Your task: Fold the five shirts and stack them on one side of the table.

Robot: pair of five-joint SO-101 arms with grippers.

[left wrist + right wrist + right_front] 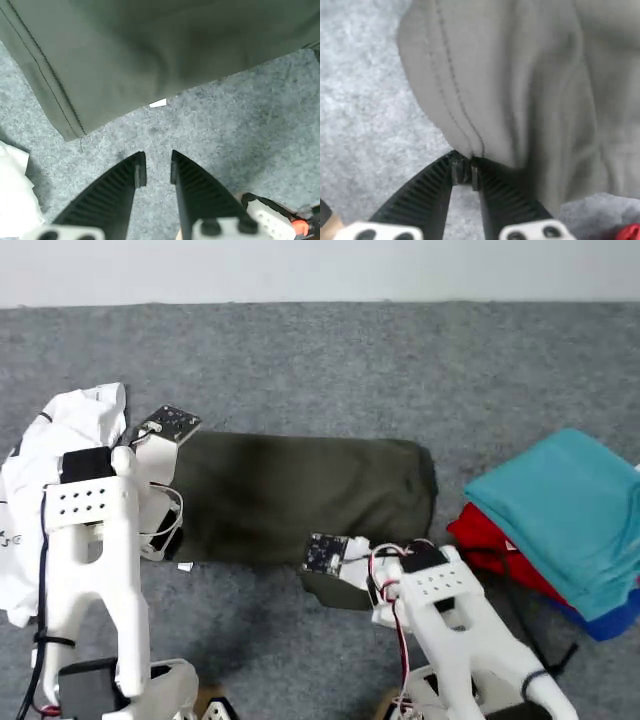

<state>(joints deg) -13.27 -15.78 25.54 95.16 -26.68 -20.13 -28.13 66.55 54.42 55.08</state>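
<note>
Starting from the olive shirt (300,495): lies mid-table as a long folded band and runs side to side across the high view, with the rounder end toward the robot's right. Looks like soft matte knit, with double-stitched hems and shallow creases. Rests on the table (300,350), on a grey felt-like cover.

Is pinched at the near edge, toward the right end, by the right gripper (465,172), with ribbed black fingers clamped together on the stitched hem. Ends at a square corner close to the left gripper (154,167), jaws a little apart over bare felt and holding nothing. Has a small white scrap (158,103) on the felt just off that near edge.

Beyond the left end: a crumpled white shirt (60,430), partly behind the left arm. Near the right end: a folded pile, with a teal shirt (570,500) on top, a red shirt (490,535) under it, and a blue shirt (600,625) at the bottom, showing as an edge.
</note>
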